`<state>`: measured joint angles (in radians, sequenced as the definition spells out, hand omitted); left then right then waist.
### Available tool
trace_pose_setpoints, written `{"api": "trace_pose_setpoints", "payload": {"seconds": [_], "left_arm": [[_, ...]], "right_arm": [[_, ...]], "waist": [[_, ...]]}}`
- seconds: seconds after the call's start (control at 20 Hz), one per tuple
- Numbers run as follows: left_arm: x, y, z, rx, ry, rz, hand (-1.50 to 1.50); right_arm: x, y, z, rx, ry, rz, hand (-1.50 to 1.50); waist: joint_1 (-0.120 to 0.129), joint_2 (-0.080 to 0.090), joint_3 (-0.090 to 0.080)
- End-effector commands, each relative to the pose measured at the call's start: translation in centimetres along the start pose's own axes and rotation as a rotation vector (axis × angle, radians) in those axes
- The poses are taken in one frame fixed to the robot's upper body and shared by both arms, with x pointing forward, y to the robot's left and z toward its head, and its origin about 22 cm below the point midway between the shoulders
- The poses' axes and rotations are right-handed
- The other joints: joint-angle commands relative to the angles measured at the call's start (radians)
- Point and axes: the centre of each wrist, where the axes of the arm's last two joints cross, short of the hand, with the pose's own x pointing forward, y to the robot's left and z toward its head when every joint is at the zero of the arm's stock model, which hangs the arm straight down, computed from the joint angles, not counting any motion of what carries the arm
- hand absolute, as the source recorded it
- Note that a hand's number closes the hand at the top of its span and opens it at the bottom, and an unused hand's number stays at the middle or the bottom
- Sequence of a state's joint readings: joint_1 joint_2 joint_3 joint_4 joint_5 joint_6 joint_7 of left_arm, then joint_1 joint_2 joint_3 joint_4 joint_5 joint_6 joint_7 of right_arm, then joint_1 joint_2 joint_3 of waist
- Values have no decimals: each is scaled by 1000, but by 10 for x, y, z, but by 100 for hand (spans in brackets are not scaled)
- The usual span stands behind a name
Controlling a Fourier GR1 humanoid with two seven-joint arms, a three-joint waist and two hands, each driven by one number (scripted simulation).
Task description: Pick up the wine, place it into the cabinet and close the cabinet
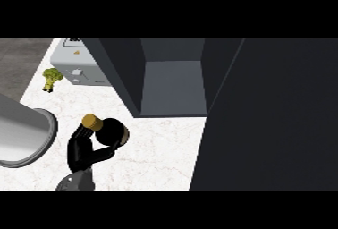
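Note:
The wine bottle point(111, 131) is dark with a gold cap point(92, 121) and is seen from above, over the white marble counter point(158, 147) at the lower left. My left hand point(84, 147) is curled round the bottle's side, its grey forearm coming in from the lower edge. The open cabinet point(173, 87) lies up and to the right of the bottle, its grey inner shelf showing. Its dark door point(271, 116) stands open and fills the right side. My right hand does not show.
A large grey round vessel point(23, 134) sits at the left edge, close to the hand. A broccoli point(51, 78) lies at the far left, next to a white appliance point(78, 62). The cabinet's dark side wall point(122, 76) stands between appliance and shelf.

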<state>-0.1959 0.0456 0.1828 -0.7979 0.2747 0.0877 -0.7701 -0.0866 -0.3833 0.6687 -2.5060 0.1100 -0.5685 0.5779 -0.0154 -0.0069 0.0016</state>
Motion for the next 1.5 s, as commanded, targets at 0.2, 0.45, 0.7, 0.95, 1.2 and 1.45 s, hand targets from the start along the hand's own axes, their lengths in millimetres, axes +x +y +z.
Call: {"api": "trace_pose_setpoints", "payload": {"seconds": [0.2, 0.45, 0.7, 0.95, 1.2, 1.45], "left_arm": [[-2, 39, 25, -397, 70, 32, 150], [7, 5, 14, -470, 48, 82, 150], [10, -6, 25, -541, 63, 141, 150], [39, -17, 41, -552, 45, 170, 150], [64, -47, 28, -614, 53, 163, 150], [90, -86, 36, -619, 25, 156, 150]], "right_arm": [[24, -5, 24, -4, -85, -9, -150], [26, -8, 27, -21, -88, -13, -150], [36, -15, 32, -16, -92, 5, -150], [30, -16, 33, -35, -82, -4, -150], [29, -13, 37, -36, -89, -6, -150], [24, -9, 31, -36, -88, -21, -150]], "waist": [[-6, -1, -3], [2, 2, -2], [3, 1, -2], [13, 0, 0], [5, 0, -1], [8, 0, -2]]}}
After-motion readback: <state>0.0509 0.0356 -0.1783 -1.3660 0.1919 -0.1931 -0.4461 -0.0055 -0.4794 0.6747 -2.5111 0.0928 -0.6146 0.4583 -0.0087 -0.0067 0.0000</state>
